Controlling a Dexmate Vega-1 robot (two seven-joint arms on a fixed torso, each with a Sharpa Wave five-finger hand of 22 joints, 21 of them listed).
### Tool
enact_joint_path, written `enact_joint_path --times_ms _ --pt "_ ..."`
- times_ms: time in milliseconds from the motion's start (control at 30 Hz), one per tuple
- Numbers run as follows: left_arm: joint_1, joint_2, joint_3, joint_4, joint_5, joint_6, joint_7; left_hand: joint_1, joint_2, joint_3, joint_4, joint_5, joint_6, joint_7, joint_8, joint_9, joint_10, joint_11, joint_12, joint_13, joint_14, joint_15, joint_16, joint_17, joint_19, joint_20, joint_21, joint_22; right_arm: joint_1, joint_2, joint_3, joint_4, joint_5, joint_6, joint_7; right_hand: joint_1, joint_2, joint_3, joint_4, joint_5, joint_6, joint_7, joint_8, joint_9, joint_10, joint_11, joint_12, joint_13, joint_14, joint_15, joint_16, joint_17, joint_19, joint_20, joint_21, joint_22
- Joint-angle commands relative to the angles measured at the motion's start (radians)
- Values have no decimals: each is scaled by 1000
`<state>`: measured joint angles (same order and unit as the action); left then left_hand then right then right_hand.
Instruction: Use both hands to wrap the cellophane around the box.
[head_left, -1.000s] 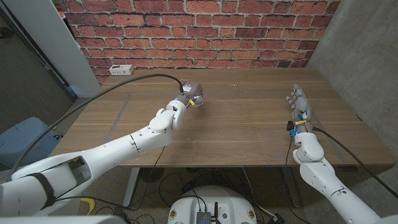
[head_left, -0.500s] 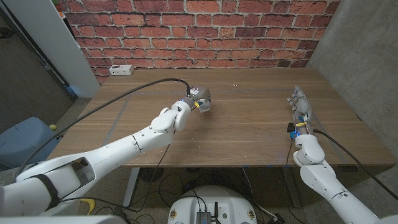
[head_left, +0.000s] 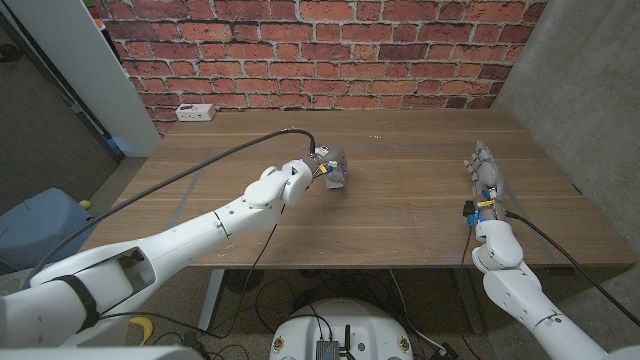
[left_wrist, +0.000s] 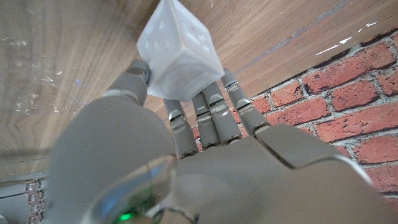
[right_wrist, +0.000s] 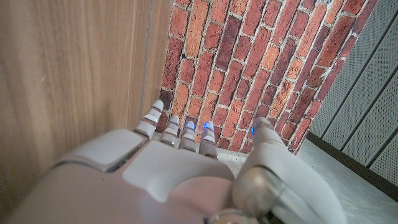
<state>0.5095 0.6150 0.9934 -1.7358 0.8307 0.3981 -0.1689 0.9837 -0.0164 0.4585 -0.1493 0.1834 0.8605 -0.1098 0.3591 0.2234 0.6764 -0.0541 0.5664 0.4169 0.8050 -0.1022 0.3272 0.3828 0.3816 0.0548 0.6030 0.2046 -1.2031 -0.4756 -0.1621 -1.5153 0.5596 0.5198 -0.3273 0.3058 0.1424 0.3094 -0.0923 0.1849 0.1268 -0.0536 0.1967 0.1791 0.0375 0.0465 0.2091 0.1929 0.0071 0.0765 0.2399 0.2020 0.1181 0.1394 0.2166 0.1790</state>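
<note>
My left hand (head_left: 318, 172) holds a small white box (head_left: 340, 165) over the middle of the wooden table, a little left of centre. In the left wrist view the box (left_wrist: 179, 53) is a pale cube with dimples, gripped between the fingers (left_wrist: 211, 109) and thumb of that hand (left_wrist: 161, 155), close above the table. Faint shiny creases (left_wrist: 37, 74) on the wood beside it may be clear cellophane; I cannot tell for sure. My right hand (head_left: 483, 165) stands near the table's right edge with fingers extended and holds nothing; the right wrist view shows its fingers (right_wrist: 180, 127) straight.
A white power strip (head_left: 194, 112) lies at the table's back left corner. Behind the table (head_left: 400, 215) is a brick wall. A grey panel stands at the right, and a blue bin (head_left: 40, 225) sits on the floor at the left.
My left hand has carried the box to the right and slightly nearer, toward the table's middle. The right hand has hardly moved.
</note>
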Motion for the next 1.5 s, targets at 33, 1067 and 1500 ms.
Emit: enact_joint_path --times_ms 33,1067,1500 --pt "-14 -7 11 -15 87 9 -168 77 88 -37 10 -9 -129 -26 -66 -13 23 -120 -88 -36 -96 -104 -59 -42 -27 6 -1 -5 -19 5 7 -18 -14 4 -14 1 8 7 -2 0 3 -3 -4 6 8 -3 -2 2 5 6 -4 5 2 3 -3 3" --pt "225 84 -204 -200 -28 2 121 -251 68 -191 115 3 -611 -11 -161 -38 -425 8 -359 -149 -560 78 -139 -165 -213 73 -84 -11 -64 -78 6 -132 -65 -146 -50 41 13 31 -28 3 19 1 1 6 25 2 1 2 12 4 -10 -1 7 2 -5 2" --pt "396 133 -282 -289 -63 -58 347 -289 72 -200 123 5 -514 -1 -136 -35 -375 0 -335 -157 -583 77 -137 -176 -248 85 -104 -11 -130 -190 11 -272 -117 -307 -67 73 23 52 -43 1 47 5 8 6 51 6 7 2 31 -3 -7 -4 16 -3 -3 2"
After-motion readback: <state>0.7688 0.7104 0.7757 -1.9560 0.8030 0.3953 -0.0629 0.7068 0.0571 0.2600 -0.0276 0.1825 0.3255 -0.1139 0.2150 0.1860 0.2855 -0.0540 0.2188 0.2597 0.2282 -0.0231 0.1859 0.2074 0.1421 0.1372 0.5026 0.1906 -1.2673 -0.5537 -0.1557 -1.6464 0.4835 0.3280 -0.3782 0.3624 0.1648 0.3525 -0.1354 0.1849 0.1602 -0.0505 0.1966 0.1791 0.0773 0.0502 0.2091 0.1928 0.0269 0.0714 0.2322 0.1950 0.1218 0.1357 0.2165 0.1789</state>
